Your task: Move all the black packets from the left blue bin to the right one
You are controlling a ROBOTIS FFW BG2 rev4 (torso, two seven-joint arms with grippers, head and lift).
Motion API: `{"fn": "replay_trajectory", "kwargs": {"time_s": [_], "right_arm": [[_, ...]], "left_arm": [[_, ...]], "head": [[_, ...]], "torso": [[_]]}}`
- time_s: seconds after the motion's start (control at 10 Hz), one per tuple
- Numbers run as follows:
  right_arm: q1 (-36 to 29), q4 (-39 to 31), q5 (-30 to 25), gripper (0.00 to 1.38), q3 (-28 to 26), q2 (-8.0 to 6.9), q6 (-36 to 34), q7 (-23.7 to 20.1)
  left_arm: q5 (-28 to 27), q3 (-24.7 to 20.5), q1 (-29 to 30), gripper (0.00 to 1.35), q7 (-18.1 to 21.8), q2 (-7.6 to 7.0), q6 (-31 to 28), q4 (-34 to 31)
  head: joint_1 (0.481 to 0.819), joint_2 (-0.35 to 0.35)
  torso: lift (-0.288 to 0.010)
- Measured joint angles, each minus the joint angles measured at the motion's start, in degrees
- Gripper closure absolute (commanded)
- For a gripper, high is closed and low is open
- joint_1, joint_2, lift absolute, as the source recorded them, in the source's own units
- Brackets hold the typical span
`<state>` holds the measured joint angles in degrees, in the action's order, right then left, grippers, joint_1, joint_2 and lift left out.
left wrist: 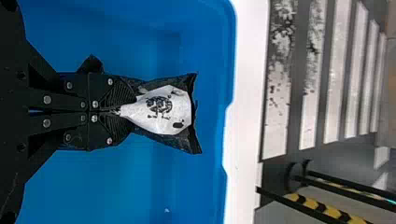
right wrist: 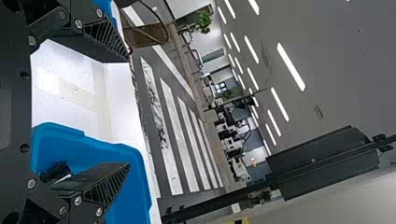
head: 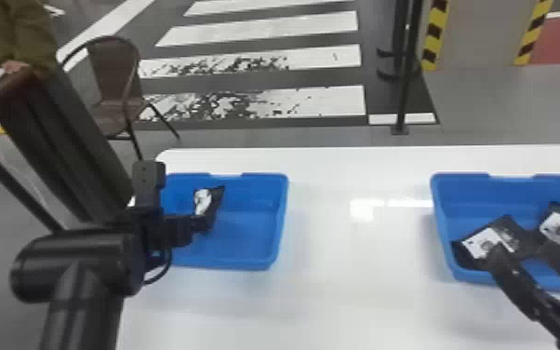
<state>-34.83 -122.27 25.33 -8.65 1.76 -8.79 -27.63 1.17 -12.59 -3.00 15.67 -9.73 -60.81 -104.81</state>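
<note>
My left black gripper [head: 200,223] pinched 1 shiny black packet with white label [head: 203,201] between closed fingers, inside the left blue plastic bin [head: 246,237]. Near the right blue plastic bin [head: 443,205], holding 2 similar packets [head: 481,242], my right black gripper [head: 521,246] was widely open and empty.

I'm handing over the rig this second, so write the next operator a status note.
Left gripper: shut on a black packet, inside the left blue bin.
Right gripper: open, nothing between its fingers, at the right blue bin.
Done: at least two packets are in the right bin, one nearer its left side, another farther right.
Left to do: the gripped packet must go across to the right bin. The left arm hides part of the left bin, so check there for more.
</note>
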Motion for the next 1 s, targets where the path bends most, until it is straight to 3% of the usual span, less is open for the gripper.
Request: {"fn": "replay_trajectory", "kwargs": {"time_s": [0.2, 0.4, 0.7, 1.0], "right_arm": [[2.10, 0.25, 2.22, 0.25, 1.16, 0.52, -1.97, -1.03], [5.09, 2.23, 4.02, 0.25, 2.56, 0.87, -3.48, -2.11], [9.21, 3.42, 6.83, 0.25, 7.09, 2.68, -6.68, -2.96], [16.96, 11.43, 12.37, 0.25, 13.72, 5.49, -8.13, -2.86]], "left_arm": [[0.15, 1.76, 7.62, 1.21, 1.87, 1.23, 7.03, -10.90], [-0.12, 6.34, 11.95, 1.21, 3.23, 1.64, 12.00, -18.44], [0.94, 12.07, 13.55, 1.21, 5.57, 2.19, 15.24, -22.25], [2.34, 16.84, 13.62, 1.21, 7.01, 2.34, 14.77, -22.94]], "head": [[0.695, 0.162], [0.695, 0.116], [0.695, 0.073], [0.695, 0.068]], "torso": [[-0.140], [-0.140], [-0.140], [-0.140]]}}
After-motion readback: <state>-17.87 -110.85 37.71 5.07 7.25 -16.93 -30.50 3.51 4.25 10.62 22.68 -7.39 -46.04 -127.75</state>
